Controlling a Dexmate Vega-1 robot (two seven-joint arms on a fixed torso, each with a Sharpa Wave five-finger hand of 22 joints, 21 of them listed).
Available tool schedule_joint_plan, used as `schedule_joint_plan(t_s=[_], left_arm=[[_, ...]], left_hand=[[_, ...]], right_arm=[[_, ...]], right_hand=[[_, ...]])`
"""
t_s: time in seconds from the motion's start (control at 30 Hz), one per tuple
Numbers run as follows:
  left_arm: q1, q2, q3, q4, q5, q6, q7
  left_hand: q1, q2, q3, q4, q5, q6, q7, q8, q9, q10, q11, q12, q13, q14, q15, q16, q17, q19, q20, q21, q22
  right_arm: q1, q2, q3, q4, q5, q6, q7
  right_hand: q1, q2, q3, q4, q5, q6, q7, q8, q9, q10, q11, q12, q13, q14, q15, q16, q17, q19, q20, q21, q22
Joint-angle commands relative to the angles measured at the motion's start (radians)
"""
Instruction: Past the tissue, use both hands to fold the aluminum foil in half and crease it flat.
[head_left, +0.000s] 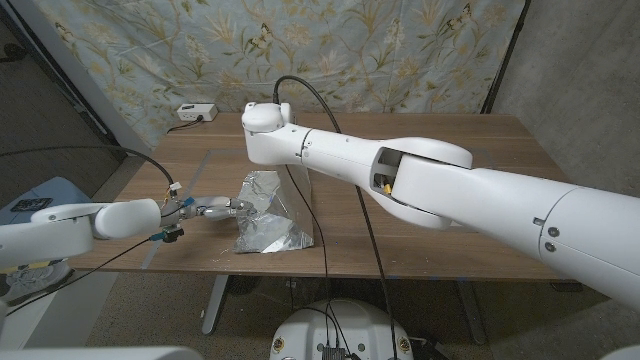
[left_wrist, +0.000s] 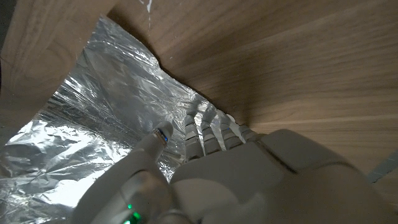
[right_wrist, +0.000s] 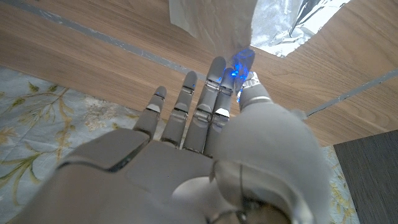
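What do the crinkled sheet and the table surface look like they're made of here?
The sheet looks like thin aluminum foil: mirror-bright silver, full of fine wrinkles and sharp creases. The table looks like wood or a wood-look laminate, brown with straight grain lines and a matte finish; which one cannot be told.

A crumpled silver sheet of aluminum foil (head_left: 268, 218) lies near the front edge of the brown wooden table (head_left: 440, 150). The left hand (head_left: 205, 209) reaches in from the left and touches the foil's left edge. The large white right arm (head_left: 420, 185) stretches across the table above the foil, its hand hidden from this camera.
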Motion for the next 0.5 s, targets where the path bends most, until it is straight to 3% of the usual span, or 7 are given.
schedule_joint_plan(t_s=[0.03,0.07,0.1,0.13,0.17,0.33,0.5], left_arm=[[-0.013,0.000,0.016,-0.001,0.001,-0.002,0.004],[-0.016,0.000,0.020,-0.002,0.002,-0.002,0.004],[-0.017,0.000,0.021,-0.002,0.003,-0.003,0.004],[-0.020,0.000,0.024,-0.002,0.004,-0.004,0.005],[-0.025,0.000,0.030,-0.002,0.004,-0.005,0.004],[-0.025,0.000,0.030,-0.001,0.007,-0.006,0.004],[-0.002,0.000,0.004,-0.002,0.008,-0.002,0.005]], left_hand=[[0.015,0.003,0.002,-0.009,0.001,0.008,-0.006,0.010,0.004,0.006,0.006,0.006,0.002,0.007,0.001,0.005,0.005,-0.003,-0.001,0.005,0.005],[0.016,0.003,0.002,-0.010,0.002,0.008,-0.005,0.010,0.004,0.006,0.007,0.006,0.002,0.008,0.002,0.006,0.005,-0.003,-0.001,0.005,0.005],[0.017,0.003,0.002,-0.011,0.002,0.007,-0.005,0.010,0.004,0.006,0.007,0.006,0.002,0.008,0.002,0.006,0.005,-0.003,0.000,0.005,0.005],[0.018,0.004,0.002,-0.011,0.002,0.008,-0.006,0.010,0.004,0.006,0.007,0.006,0.002,0.008,0.001,0.006,0.005,-0.003,-0.001,0.005,0.005],[0.018,0.004,0.003,-0.012,0.002,0.007,-0.006,0.010,0.004,0.006,0.007,0.006,0.002,0.008,0.002,0.005,0.005,-0.003,-0.001,0.005,0.005],[0.022,0.004,0.004,-0.015,0.003,0.008,-0.007,0.010,0.004,0.006,0.006,0.006,0.002,0.008,0.000,0.005,0.005,-0.003,-0.001,0.005,0.005],[0.025,0.004,0.004,-0.018,0.004,0.008,-0.007,0.010,0.004,0.006,0.005,0.006,0.002,0.007,0.000,0.005,0.005,-0.003,-0.001,0.005,0.005]], right_arm=[[-0.003,0.041,0.069,0.085,0.051,0.080,-0.022],[-0.005,0.040,0.075,0.084,0.056,0.085,-0.023],[-0.005,0.043,0.079,0.089,0.058,0.091,-0.026],[-0.007,0.044,0.083,0.091,0.059,0.095,-0.034],[-0.010,0.044,0.089,0.089,0.062,0.098,-0.041],[-0.014,0.049,0.114,0.105,0.078,0.122,-0.057],[-0.019,0.056,0.135,0.127,0.094,0.139,-0.074]], right_hand=[[-0.078,0.002,-0.027,0.038,0.001,-0.029,0.008,-0.003,0.001,-0.026,0.011,-0.009,0.010,-0.004,0.024,-0.015,-0.003,-0.011,0.002,-0.002,0.004],[-0.141,0.011,-0.046,0.072,0.006,-0.047,0.010,-0.002,0.000,-0.038,0.010,-0.009,0.016,-0.011,0.025,-0.025,-0.005,-0.017,0.001,-0.002,0.004],[-0.163,0.010,-0.055,0.083,0.008,-0.054,0.012,-0.002,-0.001,-0.042,0.016,-0.010,0.017,-0.012,0.028,-0.029,-0.007,-0.020,0.001,-0.002,0.004],[-0.239,0.015,-0.081,0.126,0.015,-0.060,0.016,0.002,-0.003,-0.037,0.037,-0.010,0.015,-0.011,0.036,-0.036,-0.007,-0.025,0.002,-0.001,0.004],[-0.288,0.027,-0.095,0.156,0.023,-0.057,0.021,0.006,-0.004,-0.040,0.028,-0.011,0.014,-0.008,0.044,-0.040,-0.008,-0.025,0.002,0.000,0.005],[-0.370,0.046,-0.119,0.207,0.037,-0.069,0.036,0.005,-0.006,-0.046,0.044,-0.014,0.012,-0.004,0.056,-0.048,-0.009,-0.026,0.002,0.001,0.005],[-0.396,0.053,-0.125,0.222,0.043,-0.083,0.045,0.002,-0.007,-0.057,0.051,-0.017,0.014,-0.007,0.061,-0.053,-0.011,-0.027,0.002,0.001,0.005]])
